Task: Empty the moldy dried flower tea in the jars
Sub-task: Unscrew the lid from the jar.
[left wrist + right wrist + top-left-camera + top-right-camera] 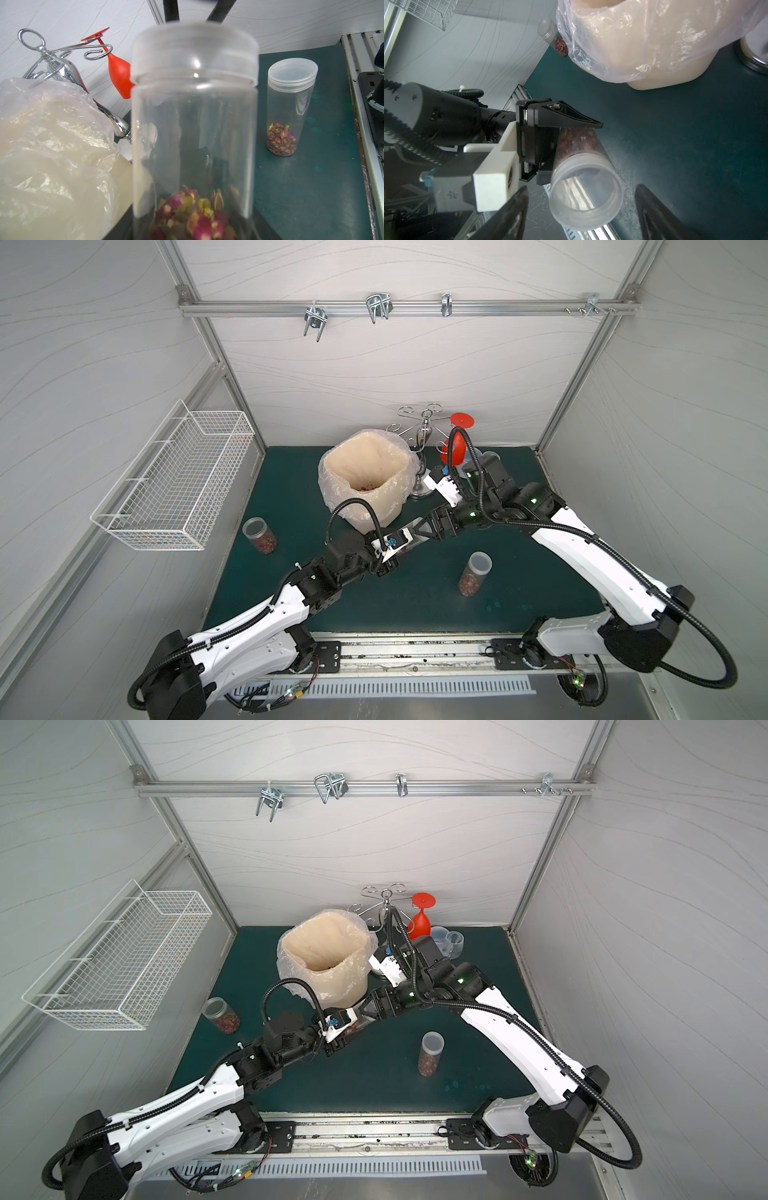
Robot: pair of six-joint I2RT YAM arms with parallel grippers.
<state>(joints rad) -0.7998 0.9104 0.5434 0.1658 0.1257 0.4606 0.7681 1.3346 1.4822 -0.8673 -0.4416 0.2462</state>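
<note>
The jar [577, 143] is being clamped by the left gripper [572, 151], its lid [586, 195] straddled by the right gripper [585, 207], jaws apart. Closing and unscrewing are being called for.

Both top views look steeply down from the robot's own side toward the back wall [395, 373], covering the whole mat [415, 605]. The wrist views sit close: the left looks along the held jar [193, 124], the right faces its lid [586, 195] just ahead of the right gripper [583, 207].
</note>
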